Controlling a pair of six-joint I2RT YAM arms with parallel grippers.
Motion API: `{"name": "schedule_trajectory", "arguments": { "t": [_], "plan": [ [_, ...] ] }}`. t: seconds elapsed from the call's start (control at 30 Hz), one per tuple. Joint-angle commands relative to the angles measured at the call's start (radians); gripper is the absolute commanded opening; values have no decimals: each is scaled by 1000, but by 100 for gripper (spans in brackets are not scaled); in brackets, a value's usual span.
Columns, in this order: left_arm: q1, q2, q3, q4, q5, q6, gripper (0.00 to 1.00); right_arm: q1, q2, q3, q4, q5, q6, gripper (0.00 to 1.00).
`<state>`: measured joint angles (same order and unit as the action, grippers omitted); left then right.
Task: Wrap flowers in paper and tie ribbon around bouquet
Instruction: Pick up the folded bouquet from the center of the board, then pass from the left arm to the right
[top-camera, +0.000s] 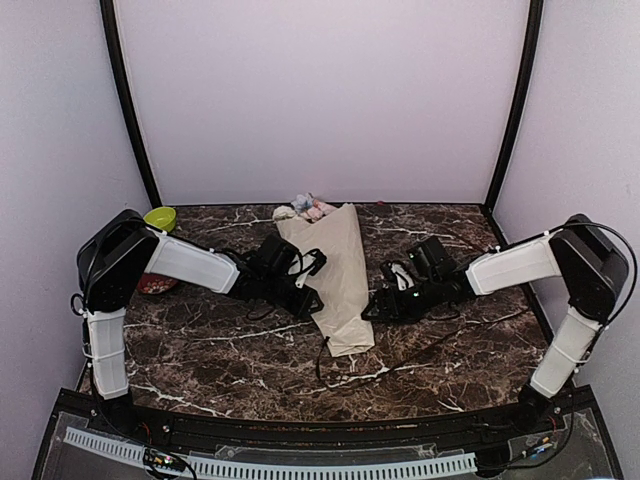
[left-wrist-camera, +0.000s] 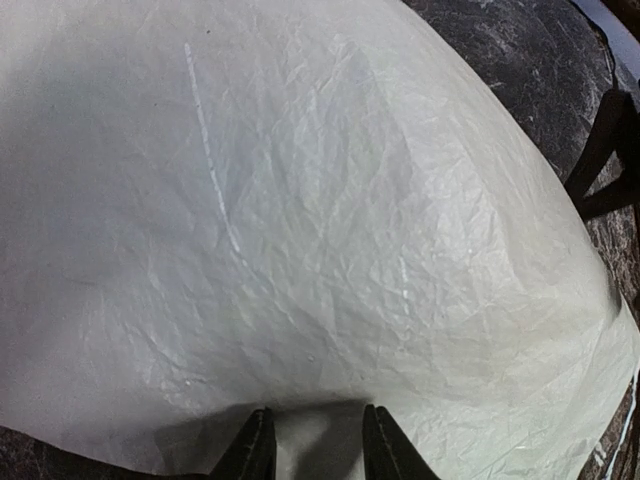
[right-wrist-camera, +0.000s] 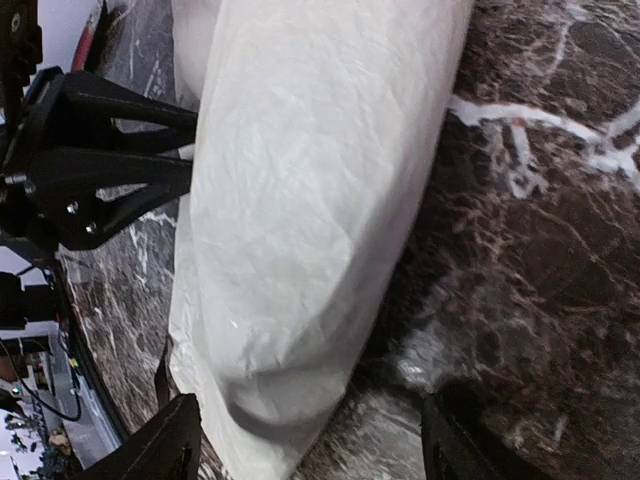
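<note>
Beige-papered bouquet (top-camera: 335, 275), long axis near-to-far, flowers (top-camera: 305, 208) at far wide end, narrow tip between jaws of right gripper (right-wrist-camera: 310, 412), wide apart, empty; left gripper (left-wrist-camera: 316, 418) half-closed at its side, hold indeterminable.

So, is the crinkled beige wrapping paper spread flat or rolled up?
Rolled up: the crinkled beige paper forms a long cone, pink and white flower heads at its wide end.

The long, cone-shaped beige paper bouquet (top-camera: 340, 270) lies mid-table (top-camera: 200, 350). Its pink, white and blue artificial flowers (top-camera: 305, 208) point to the far edge and its narrow end to the near edge. The left gripper (top-camera: 310, 290) is against its left side, and the right gripper (top-camera: 375, 305) is just right of it. A round green bowl (top-camera: 160, 217) sits in the far-left corner.
</note>
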<state>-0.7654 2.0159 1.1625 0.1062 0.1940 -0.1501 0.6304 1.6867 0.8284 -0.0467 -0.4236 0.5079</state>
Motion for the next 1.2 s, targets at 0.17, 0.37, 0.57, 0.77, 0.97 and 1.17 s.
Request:
{"name": "schedule_trajectory", "arguments": {
  "t": [0.17,0.37,0.57,0.77,0.97,1.17],
  "plan": [
    [12,38,-24,-89,-28,0,32,20,150,-50,319,-266,221,75],
    [12,41,-28,-84,-23,-3,31,30,215,-36,435,-311,302,66],
    [13,40,-35,-85,-32,-3,31,36,234,-21,434,-322,308,28],
    [18,2,-14,-99,-37,2,31,31,211,-27,409,-326,314,0],
    [5,-188,-58,-60,40,80,44,29,182,-25,380,-310,316,0],
    [-17,-367,-155,-194,102,141,53,28,175,2,311,-279,278,0]
  ]
}}
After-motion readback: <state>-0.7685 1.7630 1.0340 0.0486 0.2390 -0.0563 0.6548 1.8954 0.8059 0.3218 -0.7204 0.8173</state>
